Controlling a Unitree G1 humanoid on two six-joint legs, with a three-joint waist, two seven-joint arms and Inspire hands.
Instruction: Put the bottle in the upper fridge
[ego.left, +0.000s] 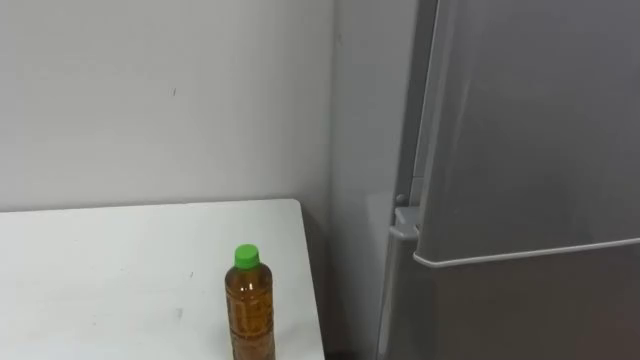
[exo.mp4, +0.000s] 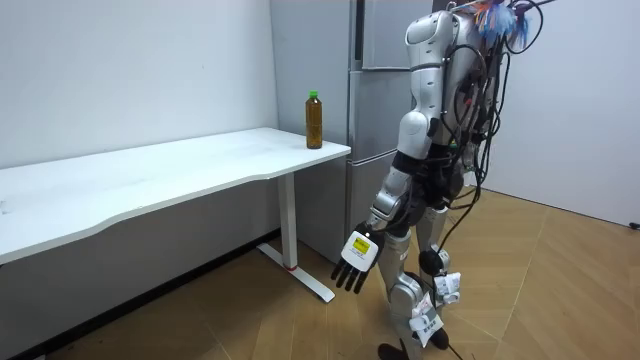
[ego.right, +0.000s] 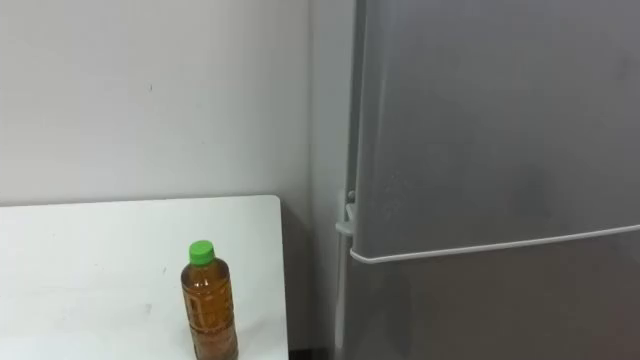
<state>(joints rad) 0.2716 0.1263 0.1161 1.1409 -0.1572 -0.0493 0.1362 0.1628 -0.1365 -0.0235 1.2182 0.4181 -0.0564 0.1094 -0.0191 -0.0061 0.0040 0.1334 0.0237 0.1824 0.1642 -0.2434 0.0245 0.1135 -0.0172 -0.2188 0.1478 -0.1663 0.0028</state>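
While bottle (ego.left: 250, 305) stands on table (ego.left: 100, 270), left hand (exo.mp4: 356, 256) seemingly slack

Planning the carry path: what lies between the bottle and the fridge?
In the left eye view, only bare table and an empty gap lie between the bottle and the fridge.

I stand in a plain, bare room, more office or test room than home kitchen. Ahead of my left hand (exo.mp4: 355, 262) a long white desk (exo.mp4: 150, 172) runs along a blank wall (exo.mp4: 120, 70). A tall grey fridge (exo.mp4: 375, 110) stands beside it, and wood flooring (exo.mp4: 560, 290) lies below my hand.
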